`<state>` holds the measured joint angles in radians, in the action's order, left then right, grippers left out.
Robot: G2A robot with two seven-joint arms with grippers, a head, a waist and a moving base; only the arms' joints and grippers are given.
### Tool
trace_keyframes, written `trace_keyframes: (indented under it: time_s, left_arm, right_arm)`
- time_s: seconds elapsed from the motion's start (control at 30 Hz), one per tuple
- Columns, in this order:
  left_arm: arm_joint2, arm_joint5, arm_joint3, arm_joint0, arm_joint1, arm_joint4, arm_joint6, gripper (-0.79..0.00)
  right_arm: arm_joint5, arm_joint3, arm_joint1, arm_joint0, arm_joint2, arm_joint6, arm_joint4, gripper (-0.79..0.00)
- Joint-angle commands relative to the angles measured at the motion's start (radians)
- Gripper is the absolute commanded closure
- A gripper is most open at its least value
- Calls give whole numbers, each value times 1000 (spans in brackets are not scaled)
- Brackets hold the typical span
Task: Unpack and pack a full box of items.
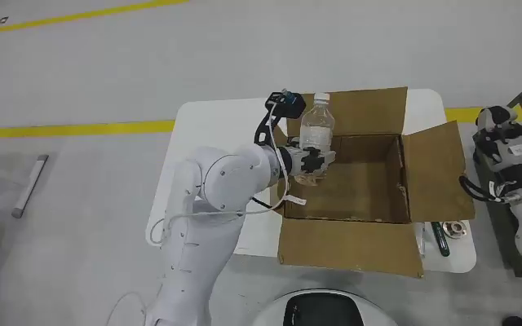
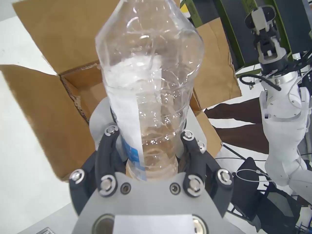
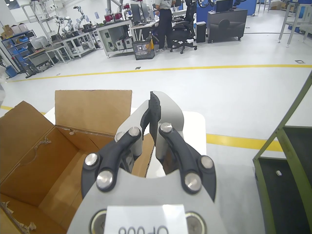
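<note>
Presently: bottle clamped over the box's left rim, right pincer closed on nothing

1. Table [image 1: 214, 130]: white, with rounded corners. A broad stretch of tabletop lies left of the box, beneath the left arm. A yellow floor line [image 1: 81, 128] runs behind the far edge.

2. Box [image 1: 351, 244]: brown cardboard, standing on the right part of the table with all flaps folded outward. The near flap reaches the table's near edge, the right flap spreads toward the right edge, and the far flap lies toward the far edge. In the top view the interior shows plain cardboard floor and walls, torn along the rim.

3. Rack [image 3: 280, 147]: green-framed, standing beside the table on the right, close to the right arm.

4. Left gripper [image 1: 314, 159]: positioned over the box's left wall near the far-left corner. Its fingers [image 2: 103, 115] are clamped on the lower body of the bottle.

5. Right gripper [image 3: 153, 103]: held off the table's right side, beyond the right flap and well apart from the bottle. Its pads are pressed together with nothing between them.

6. Bottle [image 1: 316, 130]: clear plastic with a white cap and a pale label. It is above the box's left rim, cap toward the far flap. Whether it holds liquid cannot be told.

7. Small items: a green-handled tool [image 1: 440, 238] and a round metal part [image 1: 457, 230] lie on the table just right of the near flap.
</note>
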<state>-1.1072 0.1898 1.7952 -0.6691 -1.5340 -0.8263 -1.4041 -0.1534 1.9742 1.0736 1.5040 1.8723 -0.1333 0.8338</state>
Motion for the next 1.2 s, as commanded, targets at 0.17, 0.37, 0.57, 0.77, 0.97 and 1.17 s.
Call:
trace_keyframes:
  time_s: [0.17,0.37,0.57,0.77,0.97,1.17]
  left_arm:
    - [51,15,-51,-57,4,-1,8,0]
    - [64,-3,-110,-76,12,-47,38,0]
    - [65,-3,-108,-80,14,-50,39,0]
    - [65,-3,-108,-80,14,-50,39,0]
    - [55,8,-123,-98,17,-58,81,0]
    - [100,71,-181,-56,6,-43,95,0]
  right_arm:
    - [6,6,3,6,4,-2,-1,0]
    - [6,12,5,8,3,-6,-2,0]
    - [3,13,7,9,-1,-7,-4,0]
    - [-4,8,10,10,-5,-19,-34,0]
    - [-21,15,16,20,-25,-16,-99,0]
    - [-66,22,19,19,-42,5,-138,0]
